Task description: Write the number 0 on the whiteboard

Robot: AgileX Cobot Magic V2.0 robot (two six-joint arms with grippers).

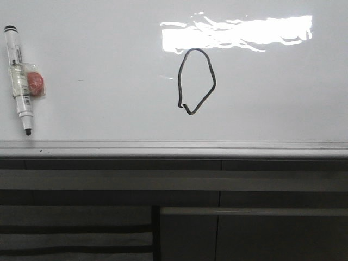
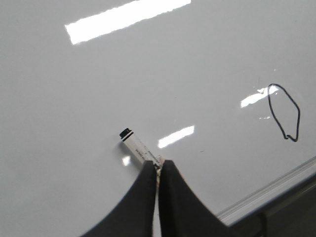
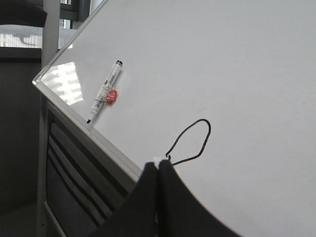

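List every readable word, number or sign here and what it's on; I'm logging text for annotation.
"0": hand-drawn black loop on the whiteboard.
Marker barrel print: too small and blurred to read.
Nothing else is legible.

One large glossy white whiteboard fills the wall, with one silver aluminium ledge running along its lower edge. On it there is one thin black hand-drawn loop, the number 0, near the middle of the board, and one white marker pen with a black cap end stuck near the left edge, with one small red round piece taped beside its barrel. Two black grippers are about, a left gripper and a right gripper, one in each wrist camera.
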